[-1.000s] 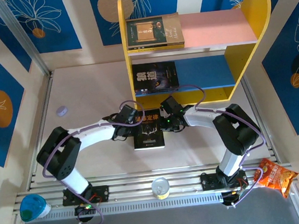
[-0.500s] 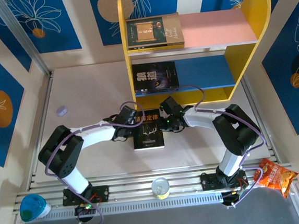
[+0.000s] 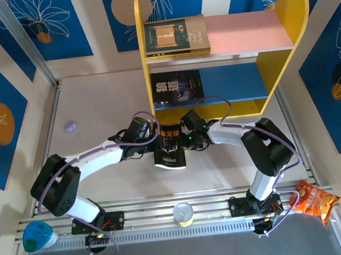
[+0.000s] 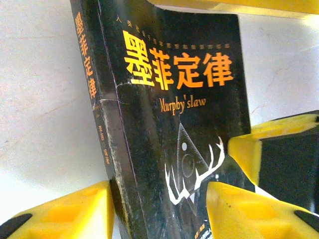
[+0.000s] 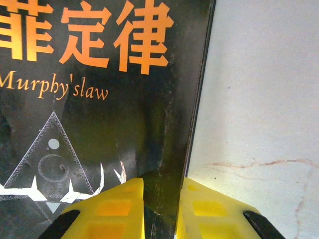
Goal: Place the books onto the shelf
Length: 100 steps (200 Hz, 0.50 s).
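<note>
Top external view: black paperback pinched at one long edge

Mid-worktop, just in front of the small wooden shelf with yellow side panels: glossy black paperback with an orange Chinese title, tilted rather than lying flat, cover creased and scuffed along the spine. Around the spine edge, the blocky yellow left fingers, still part open. Nipped at the opposite long edge by the right fingers, pressed almost together on the cover's narrow margin. White antler-and-triangle drawing printed under the title. Lying flat on the pink upper board: tan-and-dark book. Lower down, on the blue tier: second black book. Pale, matte, faintly cracked worktop all round.
</note>
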Tool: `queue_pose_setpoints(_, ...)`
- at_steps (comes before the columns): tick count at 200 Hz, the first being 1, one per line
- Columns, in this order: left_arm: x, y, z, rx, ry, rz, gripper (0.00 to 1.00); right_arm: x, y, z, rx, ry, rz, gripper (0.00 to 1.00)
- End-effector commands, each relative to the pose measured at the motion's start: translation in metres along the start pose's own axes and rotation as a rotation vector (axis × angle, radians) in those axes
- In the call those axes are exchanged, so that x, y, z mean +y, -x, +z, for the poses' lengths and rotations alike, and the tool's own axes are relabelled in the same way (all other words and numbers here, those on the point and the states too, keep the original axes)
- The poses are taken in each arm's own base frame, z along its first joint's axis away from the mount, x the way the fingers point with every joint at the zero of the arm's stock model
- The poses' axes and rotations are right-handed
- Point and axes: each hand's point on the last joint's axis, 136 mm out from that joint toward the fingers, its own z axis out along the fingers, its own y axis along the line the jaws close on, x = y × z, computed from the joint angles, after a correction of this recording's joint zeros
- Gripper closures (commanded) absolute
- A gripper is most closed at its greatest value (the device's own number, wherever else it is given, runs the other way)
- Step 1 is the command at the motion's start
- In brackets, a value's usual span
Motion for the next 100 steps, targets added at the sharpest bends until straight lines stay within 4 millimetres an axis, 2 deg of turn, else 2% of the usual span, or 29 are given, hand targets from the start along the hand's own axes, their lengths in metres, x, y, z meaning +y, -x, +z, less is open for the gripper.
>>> queue_pose_setpoints(1,-0.057,-0.008,0.007,0.056,-0.258,0.034,0.52,-0.008,-0.051,0.023,0.175,-0.032,-0.021,0.81)
queue_pose_setpoints(37,-0.064,-0.009,0.009,0.067,-0.301,0.04,0.52,-0.007,-0.051,0.024,0.174,-0.014,-0.008,0.79)
queue_pose_setpoints(100,-0.104,-0.006,0.003,0.057,-0.564,0.0,0.54,-0.004,-0.053,0.026,0.178,0.022,-0.003,0.81)
